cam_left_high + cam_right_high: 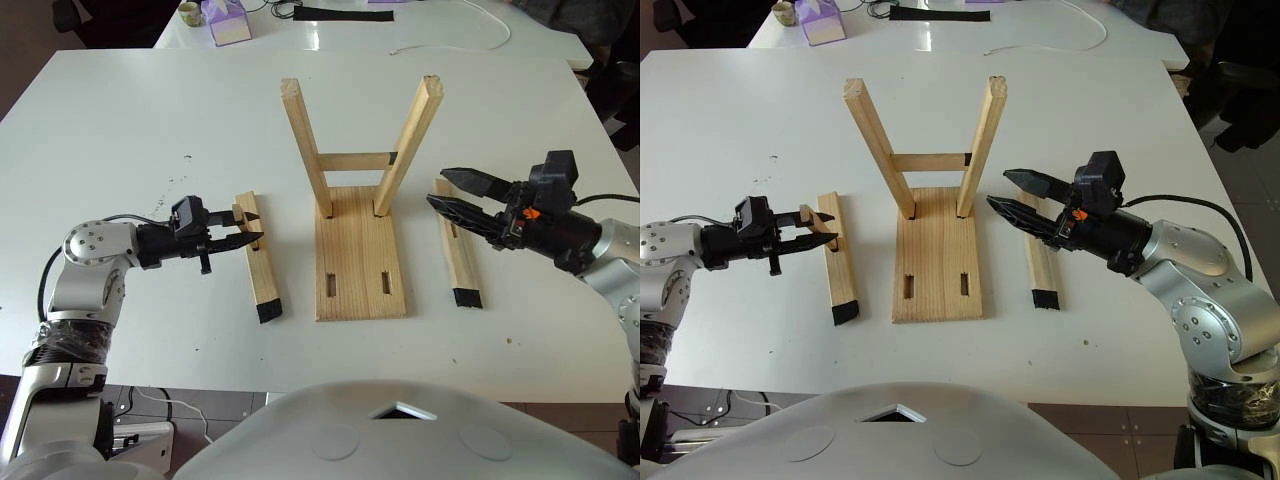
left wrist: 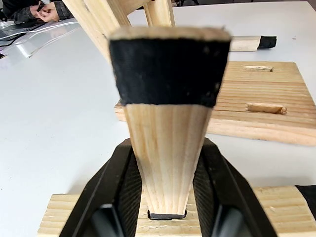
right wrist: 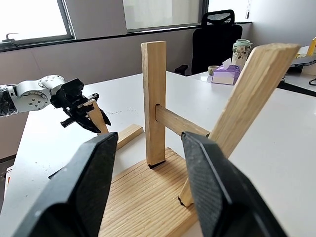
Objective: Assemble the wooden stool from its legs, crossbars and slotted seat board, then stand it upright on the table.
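The slotted seat board (image 1: 360, 262) lies flat mid-table. Two legs (image 1: 305, 140) (image 1: 410, 140) stand in its far slots, joined by a crossbar (image 1: 352, 161). A loose leg (image 1: 262, 275) with a black tip lies left of the board. My left gripper (image 1: 248, 228) is shut on a short black-tipped crossbar (image 2: 168, 133), which stands on that leg at its slot. Another loose leg (image 1: 460, 260) lies right of the board. Above it, my right gripper (image 1: 440, 187) hangs open and holds nothing, close to the right standing leg.
The board's two near slots (image 1: 358, 283) hold nothing. A second table behind carries a tissue box (image 1: 228, 22), a cup (image 1: 190, 12), a black strip (image 1: 343, 13) and a white cable (image 1: 470, 40). An office chair (image 3: 217, 34) stands beyond.
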You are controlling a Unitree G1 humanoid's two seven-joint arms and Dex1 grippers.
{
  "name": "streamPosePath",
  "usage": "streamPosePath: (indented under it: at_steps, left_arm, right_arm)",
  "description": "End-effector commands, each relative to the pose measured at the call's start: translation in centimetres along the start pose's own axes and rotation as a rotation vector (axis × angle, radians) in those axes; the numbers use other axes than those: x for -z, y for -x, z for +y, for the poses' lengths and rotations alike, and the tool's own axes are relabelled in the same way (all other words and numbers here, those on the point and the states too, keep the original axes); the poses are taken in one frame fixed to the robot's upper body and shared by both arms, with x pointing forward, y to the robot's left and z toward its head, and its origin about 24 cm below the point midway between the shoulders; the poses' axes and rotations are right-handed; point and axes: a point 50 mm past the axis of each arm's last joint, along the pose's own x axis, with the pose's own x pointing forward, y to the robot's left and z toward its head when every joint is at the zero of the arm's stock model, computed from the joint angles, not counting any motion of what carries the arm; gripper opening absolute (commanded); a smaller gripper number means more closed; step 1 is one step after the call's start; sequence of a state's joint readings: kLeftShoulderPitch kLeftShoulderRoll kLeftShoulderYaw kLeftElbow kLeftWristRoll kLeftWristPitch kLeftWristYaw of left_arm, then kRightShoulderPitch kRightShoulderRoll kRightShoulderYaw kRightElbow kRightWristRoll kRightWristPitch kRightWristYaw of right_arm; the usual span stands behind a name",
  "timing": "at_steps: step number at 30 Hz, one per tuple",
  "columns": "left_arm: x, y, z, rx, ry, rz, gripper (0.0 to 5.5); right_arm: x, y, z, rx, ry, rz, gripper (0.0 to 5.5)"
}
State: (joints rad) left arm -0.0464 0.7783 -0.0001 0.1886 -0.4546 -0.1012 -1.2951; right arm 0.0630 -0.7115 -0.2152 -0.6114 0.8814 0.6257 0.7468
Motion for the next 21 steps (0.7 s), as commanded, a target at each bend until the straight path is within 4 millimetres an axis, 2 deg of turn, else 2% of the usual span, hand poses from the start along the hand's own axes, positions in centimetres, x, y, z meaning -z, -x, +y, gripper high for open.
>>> streamPosePath:
  at_steps: [1,12,20,21]
  left_arm:
    - [3.5,-0.6,-2.4,0.018,0.176,0.069,1.31]
    - [4.3,0.0,-2.7,-0.052,0.204,0.035,1.31]
    - [5.1,-0.2,-2.9,-0.075,0.251,0.103,1.31]
    - [5.4,-0.2,-2.9,-0.076,0.269,0.133,1.59]
  right_arm:
    - [-0.3,-0.1,-0.3,0.004,0.046,0.015,2.37]
    - [-0.4,-0.2,-0.6,0.000,0.066,0.032,2.37]
    - [-0.2,-0.3,-0.5,-0.003,0.071,0.040,2.37]
    - [-0.2,-0.3,-0.5,-0.004,0.071,0.042,2.37]
